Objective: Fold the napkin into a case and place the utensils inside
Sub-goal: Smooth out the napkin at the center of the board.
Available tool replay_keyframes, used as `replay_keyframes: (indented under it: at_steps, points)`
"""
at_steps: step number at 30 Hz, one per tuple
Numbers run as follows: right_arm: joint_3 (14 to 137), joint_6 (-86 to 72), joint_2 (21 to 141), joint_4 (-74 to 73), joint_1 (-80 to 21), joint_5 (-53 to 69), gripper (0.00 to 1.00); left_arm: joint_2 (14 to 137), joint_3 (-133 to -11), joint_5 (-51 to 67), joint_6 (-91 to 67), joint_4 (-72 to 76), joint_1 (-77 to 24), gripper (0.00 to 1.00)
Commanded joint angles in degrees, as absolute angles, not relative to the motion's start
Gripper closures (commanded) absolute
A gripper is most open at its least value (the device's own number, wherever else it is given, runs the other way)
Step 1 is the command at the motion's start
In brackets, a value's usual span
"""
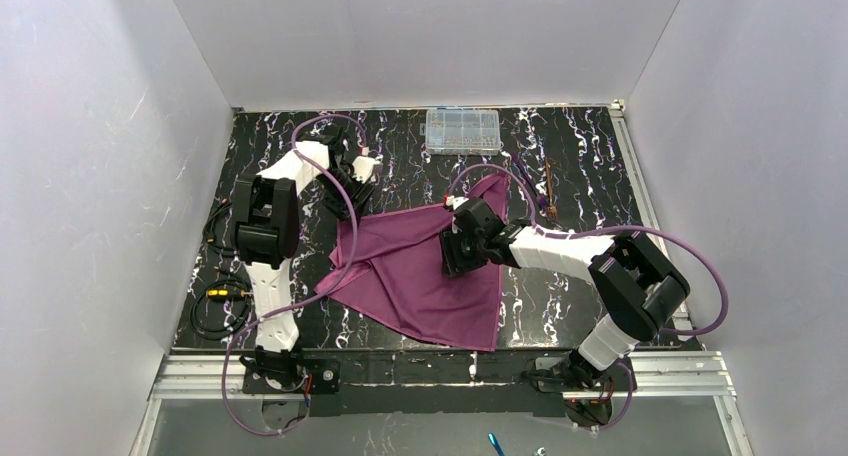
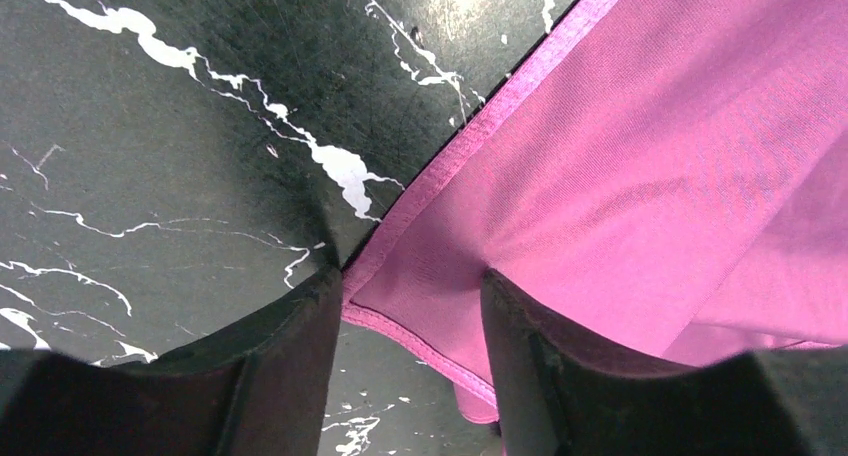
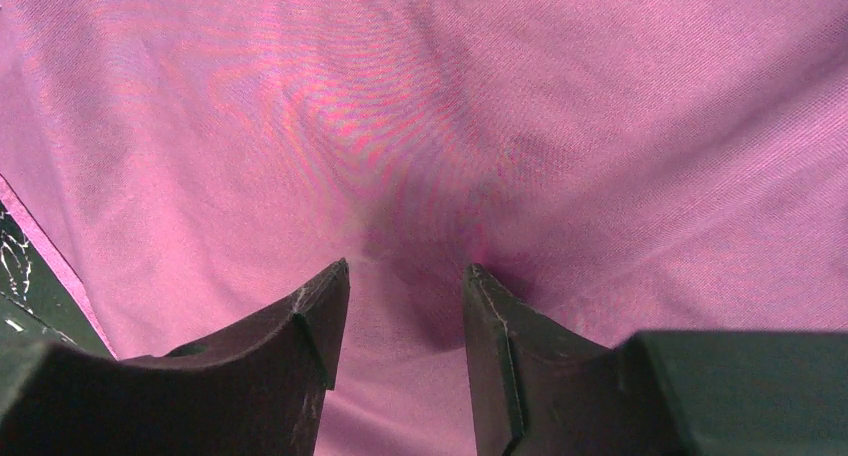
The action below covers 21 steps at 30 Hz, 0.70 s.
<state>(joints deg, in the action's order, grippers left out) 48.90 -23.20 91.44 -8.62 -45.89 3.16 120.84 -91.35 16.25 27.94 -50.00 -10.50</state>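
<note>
Now the plum-purple napkin (image 1: 420, 271) is lying spread and rumpled on the table (image 1: 400, 166) between the 2 arms. The left fingers (image 2: 290, 346) are standing apart, straddling its hemmed far-left corner. The right fingers (image 3: 300, 326) are standing apart too, tips down on the cloth. The 2 utensils (image 1: 551, 186) are lying just beside its far-right corner, near a clear compartment box (image 1: 462, 131).

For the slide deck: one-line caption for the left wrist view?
Left gripper, open, straddles a hemmed corner of the napkin on the black marbled table.
</note>
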Motion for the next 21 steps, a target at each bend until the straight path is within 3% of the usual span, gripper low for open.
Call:
replay_keyframes:
  at_steps: [1, 5, 12, 16, 21]
  points:
    - [48.3, -23.6, 89.3, -6.9, -46.2, 2.8, 0.47, 120.3, -89.0, 18.5, 26.8, -49.9, -10.7, 0.54]
    - [48.3, -23.7, 89.5, -6.7, -46.2, 2.8, 0.48, 119.5, -87.7, 18.9, 27.2, -49.8, -11.4, 0.67]
    - [47.8, -23.7, 89.7, -6.2, -46.2, 2.5, 0.5, 117.0, -82.4, 16.2, 28.5, -47.3, -13.6, 0.8]
    - [47.3, -23.7, 89.2, -6.2, -46.1, 2.2, 0.51, 116.1, -80.5, 15.3, 28.1, -45.4, -14.6, 1.0]
    - [46.5, -23.8, 89.0, -5.9, -46.2, 1.9, 0.52, 114.1, -82.1, 13.2, 26.2, -42.9, -14.6, 1.0]
